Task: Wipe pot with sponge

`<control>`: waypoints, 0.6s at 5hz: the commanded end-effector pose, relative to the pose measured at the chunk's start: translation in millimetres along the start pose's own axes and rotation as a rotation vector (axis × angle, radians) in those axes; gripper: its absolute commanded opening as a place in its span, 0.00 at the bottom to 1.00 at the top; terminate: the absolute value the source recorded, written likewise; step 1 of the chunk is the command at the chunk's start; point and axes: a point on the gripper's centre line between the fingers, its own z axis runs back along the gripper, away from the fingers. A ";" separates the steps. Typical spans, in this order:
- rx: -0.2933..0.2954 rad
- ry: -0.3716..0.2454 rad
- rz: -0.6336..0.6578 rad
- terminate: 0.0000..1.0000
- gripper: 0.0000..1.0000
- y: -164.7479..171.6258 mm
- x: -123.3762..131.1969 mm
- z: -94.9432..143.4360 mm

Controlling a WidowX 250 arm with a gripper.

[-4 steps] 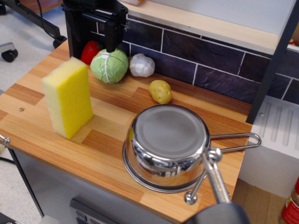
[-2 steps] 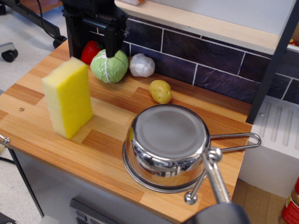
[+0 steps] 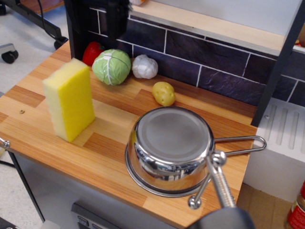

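The pot (image 3: 170, 148) lies upside down on the wooden counter (image 3: 109, 157) at the front right, matte base up, with its wire-loop handle (image 3: 243, 145) pointing right. The yellow sponge (image 3: 69, 98) stands on edge at the left of the counter, apart from the pot. My black gripper (image 3: 117, 24) hangs at the top left, above the green cabbage and well above and behind the sponge. It touches nothing. Its fingers are dark and blurred against the dark wall, so I cannot tell how they stand.
A green cabbage (image 3: 112, 67), a red pepper (image 3: 91, 52), a white garlic bulb (image 3: 144, 67) and a small yellow potato (image 3: 164, 93) sit along the dark tiled back wall. A metal clamp (image 3: 217, 179) juts up at the front right. A white rack (image 3: 281, 138) stands beyond the counter's right edge.
My gripper has risen from just above the cabbage towards the top edge of the view. The sponge, the pot and the vegetables have not moved.
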 end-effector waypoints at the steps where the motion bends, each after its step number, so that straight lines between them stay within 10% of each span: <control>1: 0.016 -0.060 -0.078 0.00 1.00 19.0 -39.5 15.5; 3: 0.058 -0.119 -0.088 0.00 1.00 30.5 -58.2 -14.1</control>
